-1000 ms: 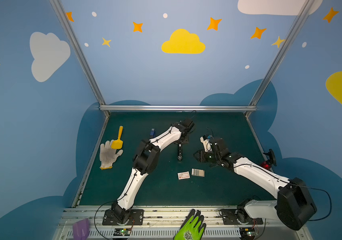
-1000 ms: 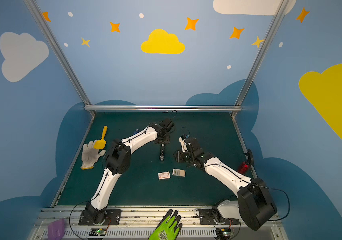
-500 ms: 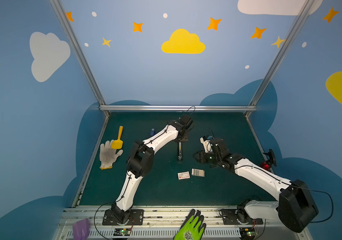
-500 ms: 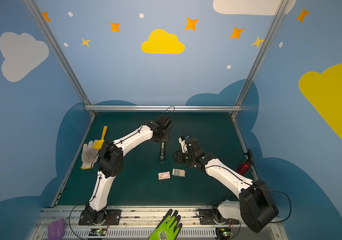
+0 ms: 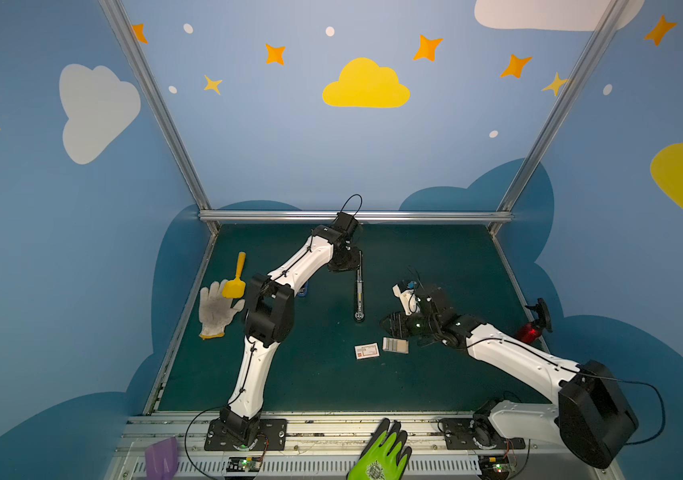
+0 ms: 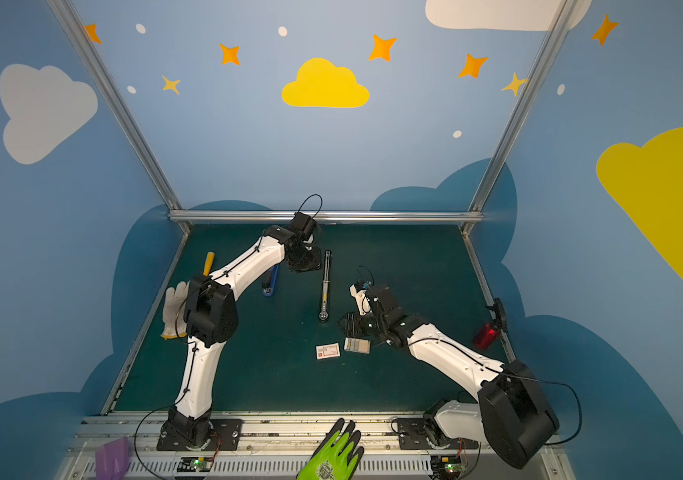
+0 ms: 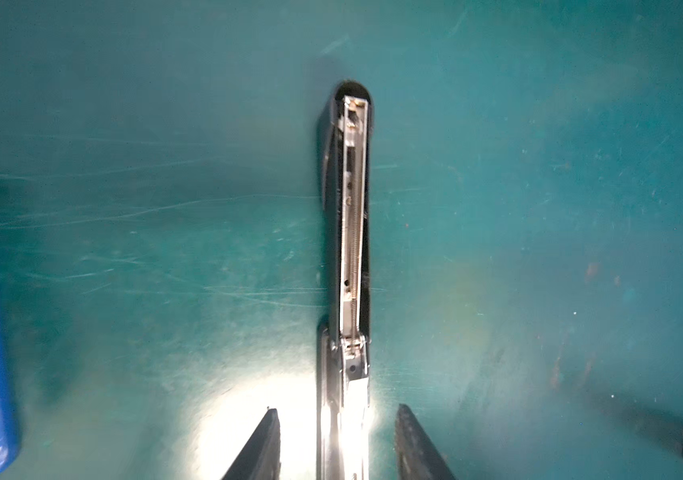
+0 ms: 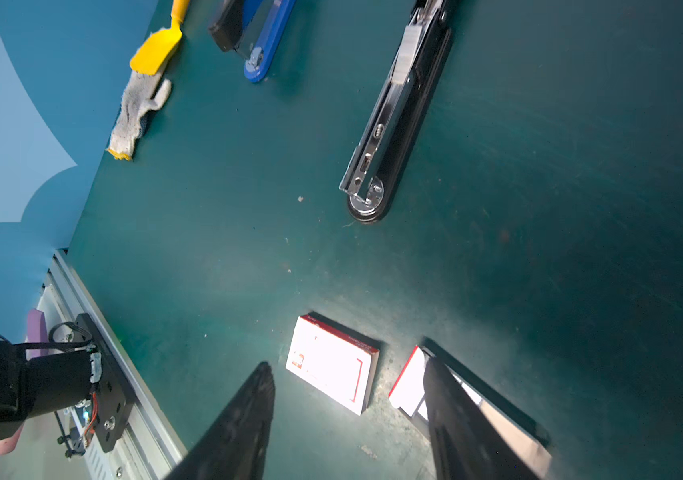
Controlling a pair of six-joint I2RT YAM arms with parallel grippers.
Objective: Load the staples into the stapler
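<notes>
Stapler [image 5: 358, 286] is lying open and empty, staples [image 5: 395, 345] sitting unloaded nearby; left fingers [image 7: 262, 449] and right fingers [image 8: 244, 424] are hanging open.

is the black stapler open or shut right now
Open: the black stapler lies unfolded flat on the mat, its metal channel and spring facing up.

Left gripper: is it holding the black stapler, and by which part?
The left gripper holds nothing; its fingers straddle an end of the black stapler without touching.
</notes>
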